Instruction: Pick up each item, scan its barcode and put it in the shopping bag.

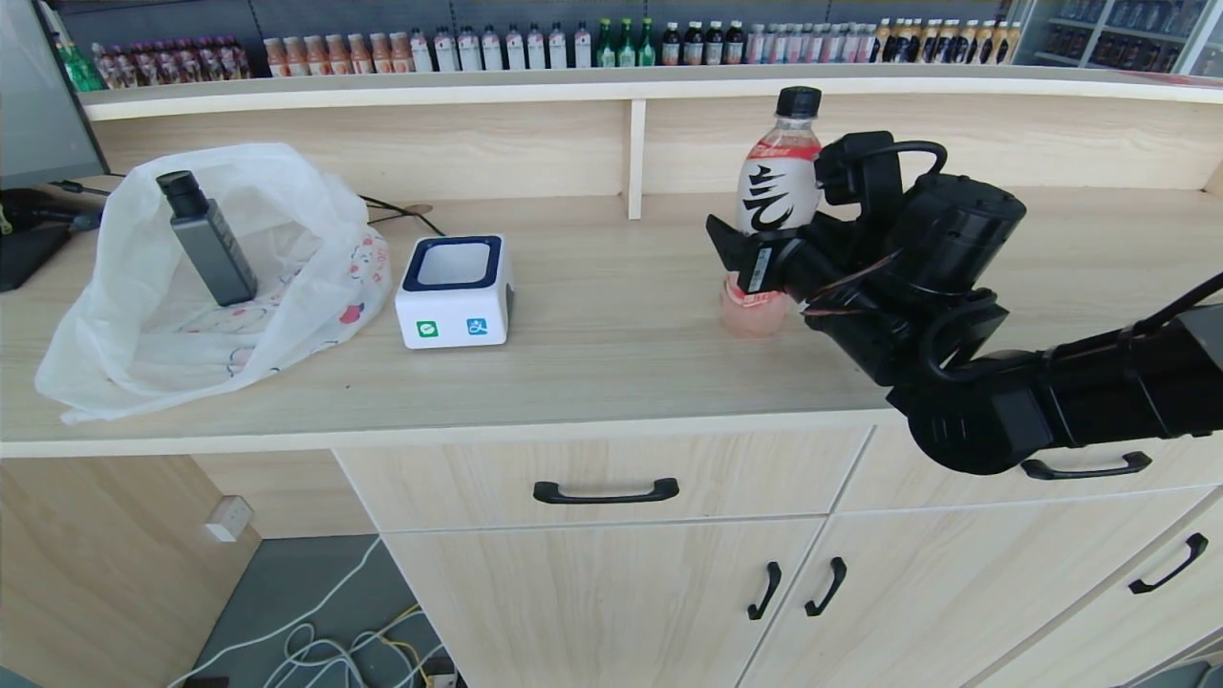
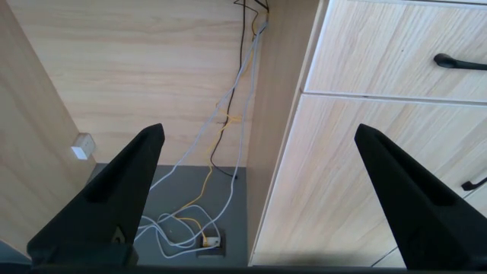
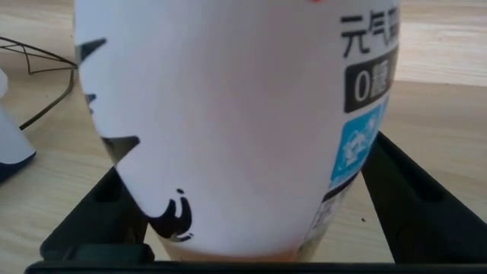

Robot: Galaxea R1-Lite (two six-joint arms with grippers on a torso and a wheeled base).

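Bottle [image 1: 779, 182] and right claw [image 1: 764, 263] meet on the counter [image 1: 611, 315], well to the right of the scanner [image 1: 454, 291]. The bottle stands upright, long axis vertical and black cap on top. The claw comes at it from the side away from the scanner and brackets the lower body level with the counter. In the right wrist view the white label [image 3: 228, 114] sits squarely inside the claw. Whether the claw is truly clamped on the bottle or only hugs its sides I cannot tell; its base looks to rest on the wood. The shopping bag [image 1: 143, 315] lies on the far side of the scanner from the bottle, mouth open, with a grey flask [image 1: 208, 239] leaning inside. As I judge it, the coming move is a lift and a carry leftward to the scanner, and the right arm is plainly the nearer one. The left claw [image 2: 259, 198] hangs spread apart and empty, low beside the cabinet [image 2: 380, 152], below counter level and left of the scanner.
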